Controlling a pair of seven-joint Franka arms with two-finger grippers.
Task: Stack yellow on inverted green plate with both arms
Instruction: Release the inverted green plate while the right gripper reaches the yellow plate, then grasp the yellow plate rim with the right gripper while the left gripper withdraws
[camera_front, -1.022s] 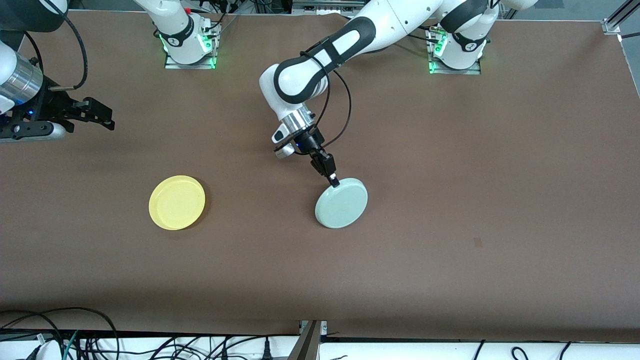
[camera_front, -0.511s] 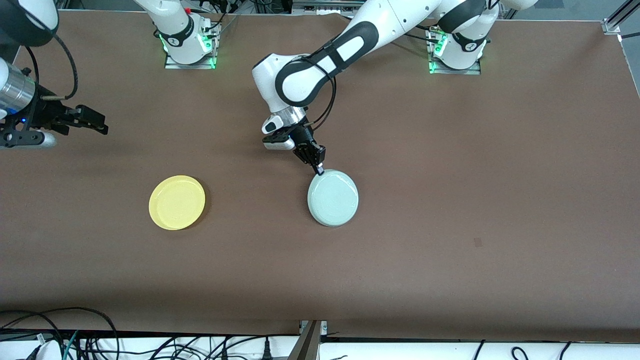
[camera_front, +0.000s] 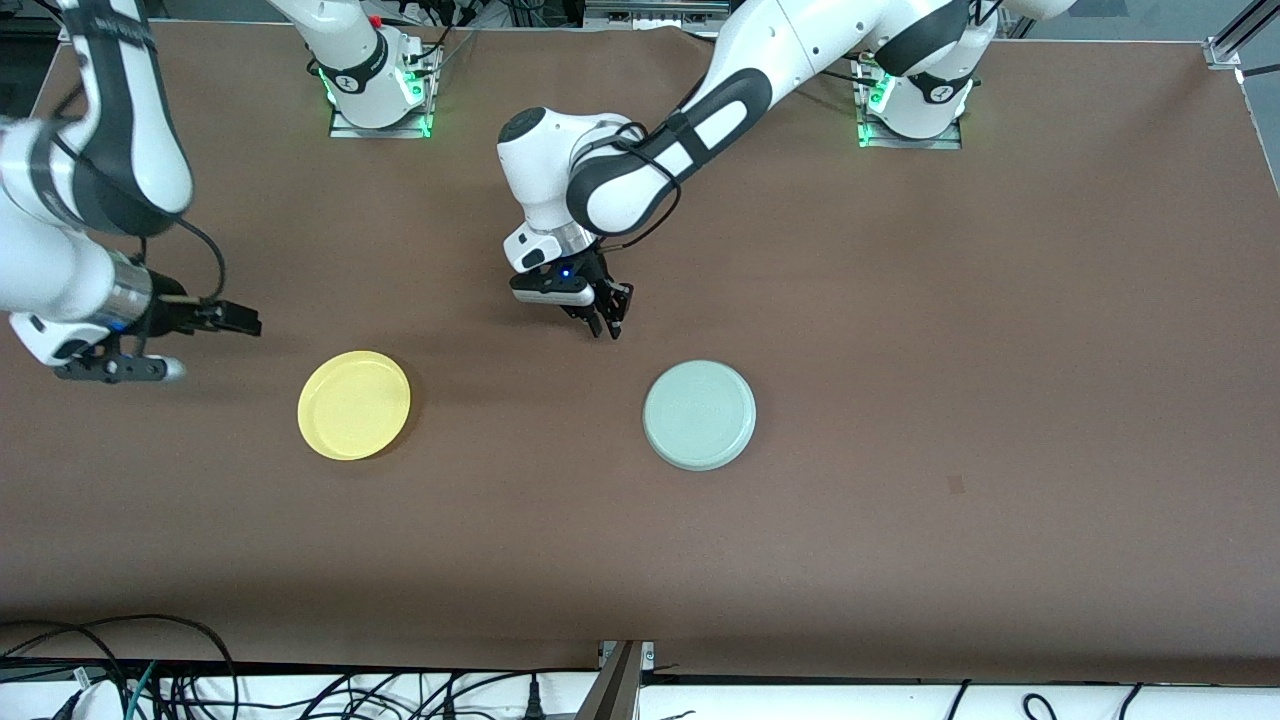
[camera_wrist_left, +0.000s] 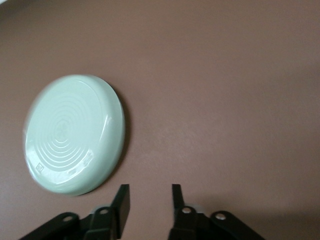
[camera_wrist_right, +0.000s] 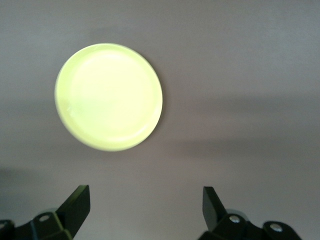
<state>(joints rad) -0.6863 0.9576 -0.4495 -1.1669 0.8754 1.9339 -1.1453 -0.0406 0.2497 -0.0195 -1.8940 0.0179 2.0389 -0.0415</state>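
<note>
— Yellow (camera_front: 354, 404) is lying rim-up on the table (camera_front: 900, 300) toward the right arm's end, isn't it?

— Yes, and it is sitting untouched, well apart from the green plate (camera_front: 699, 415), which is resting upside down near the table's middle with its ringed underside showing. That flat underside is facing up so it can serve as the seat for the stack.

— What is the left gripper (camera_front: 608, 322) doing?

— It is hanging over bare table just beside the green plate, touching nothing; in the left wrist view its fingers (camera_wrist_left: 121, 201) are standing parted with only tabletop between them. I'd judge the flipping part done.

— And the right gripper (camera_front: 232, 320)?

— It is hovering beside the yellow plate, toward the right arm's end, with its fingers (camera_wrist_right: 76, 205) spread wide and empty. That wide spread is probably readying it to take the plate's rim, so the pickup is likely the step in hand.
</note>
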